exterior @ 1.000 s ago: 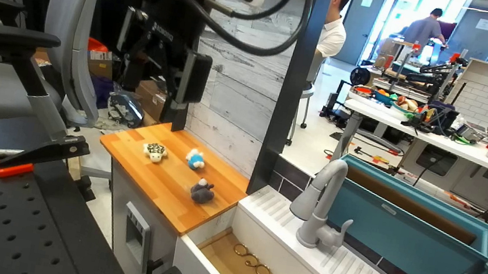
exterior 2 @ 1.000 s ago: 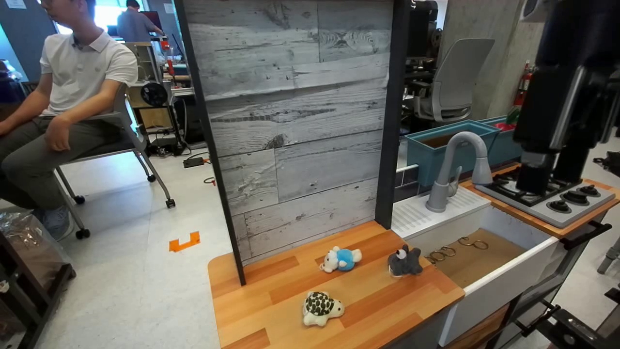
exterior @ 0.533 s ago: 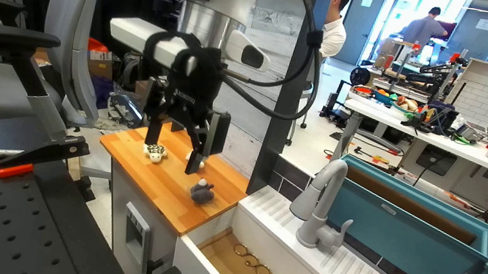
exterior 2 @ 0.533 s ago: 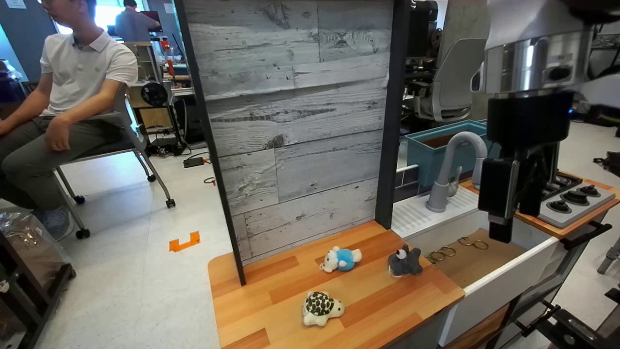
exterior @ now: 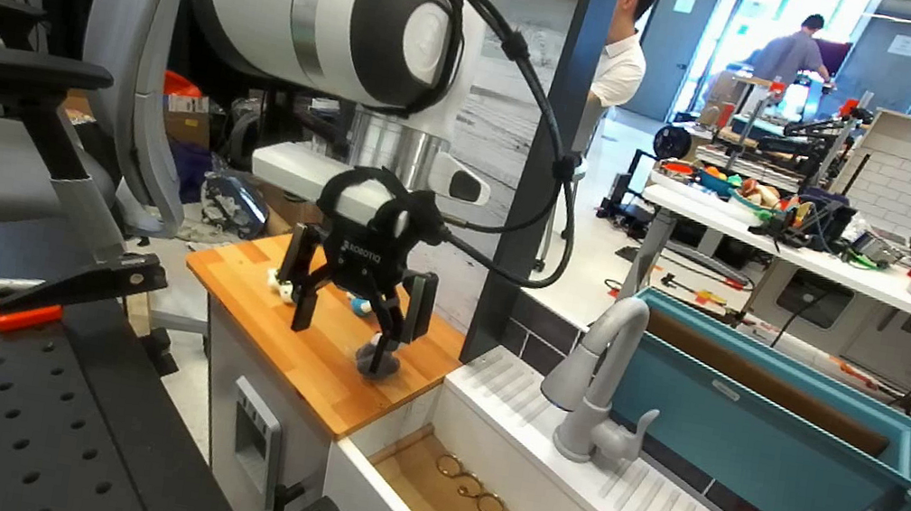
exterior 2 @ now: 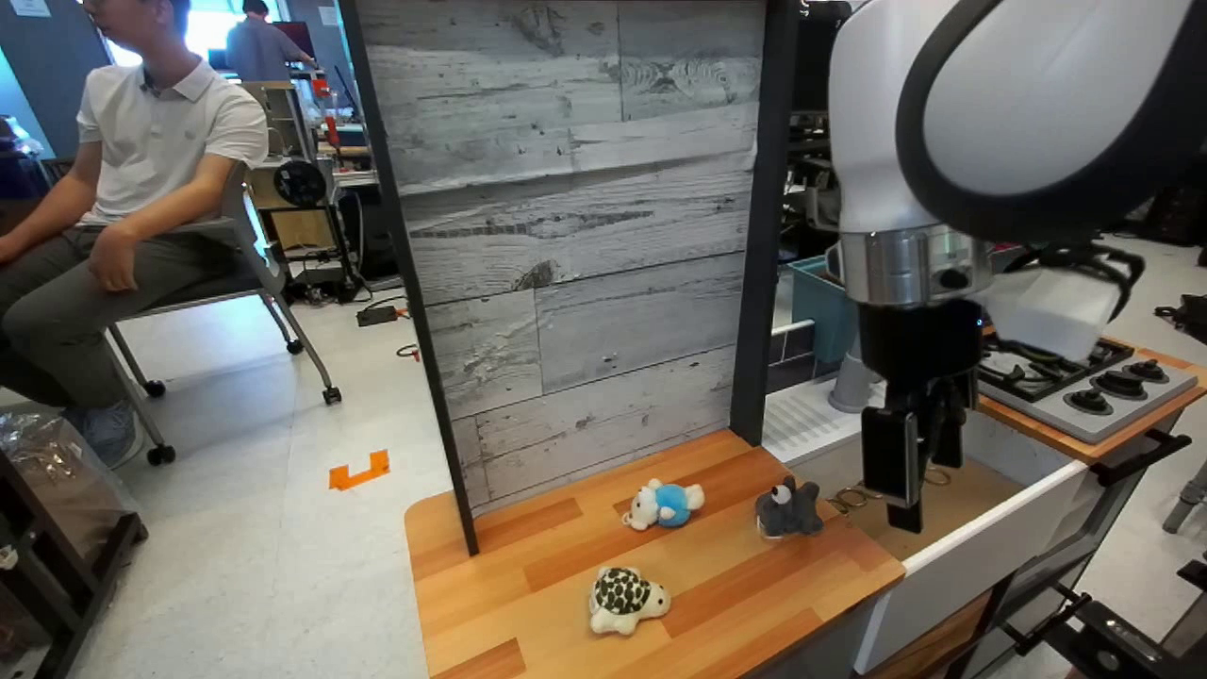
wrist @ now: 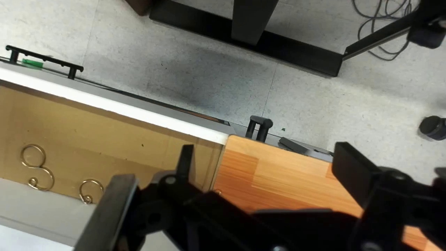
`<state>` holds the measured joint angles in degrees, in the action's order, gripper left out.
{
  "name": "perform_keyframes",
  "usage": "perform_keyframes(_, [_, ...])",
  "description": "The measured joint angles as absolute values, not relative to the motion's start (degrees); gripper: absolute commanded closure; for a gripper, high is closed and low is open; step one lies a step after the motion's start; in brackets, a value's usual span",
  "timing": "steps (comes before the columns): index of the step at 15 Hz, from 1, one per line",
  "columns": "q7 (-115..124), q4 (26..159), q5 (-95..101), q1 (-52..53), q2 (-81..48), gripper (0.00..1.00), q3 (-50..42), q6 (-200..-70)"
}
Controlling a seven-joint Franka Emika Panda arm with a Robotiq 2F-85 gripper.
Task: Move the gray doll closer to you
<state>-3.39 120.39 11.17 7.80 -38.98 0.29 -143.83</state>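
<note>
Now, the gripper [exterior: 339,347] hangs near where the sink [exterior 2: 971,564] meets the wooden counter [exterior 2: 514,608], fingers spread wide with nothing between them, and the gray doll [exterior 2: 789,510] sits on that counter, close to the sink side. Danger here: a finger coming down on the wrong side could shove the doll off the edge and into the sink. Close off-centre, too, and the grip may catch one lump and lose it.

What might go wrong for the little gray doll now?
The gray doll sits near the edge of the wooden counter, beside the sink, so a bump might tip it in. In an exterior view, the open tool appears beside the doll, not above it, so a grab could miss.
</note>
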Motion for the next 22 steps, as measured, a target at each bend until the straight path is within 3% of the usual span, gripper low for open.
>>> perform_keyframes(17, [-3.48,99.43,22.68,15.99,-55.59,0.0,-2.69,-145.07])
perform_keyframes(18, [-3.49,98.77,22.79,15.99,-56.36,0.02,-2.71,-145.08])
perform_keyframes(19, [-3.49,98.12,22.95,15.99,-57.19,0.26,-2.75,-145.08])
perform_keyframes(20, [-3.49,97.54,23.11,15.99,-58.08,0.27,-2.82,-145.08])
perform_keyframes(22, [-3.55,96.45,23.65,16.03,-59.75,0.43,-3.15,-145.07])
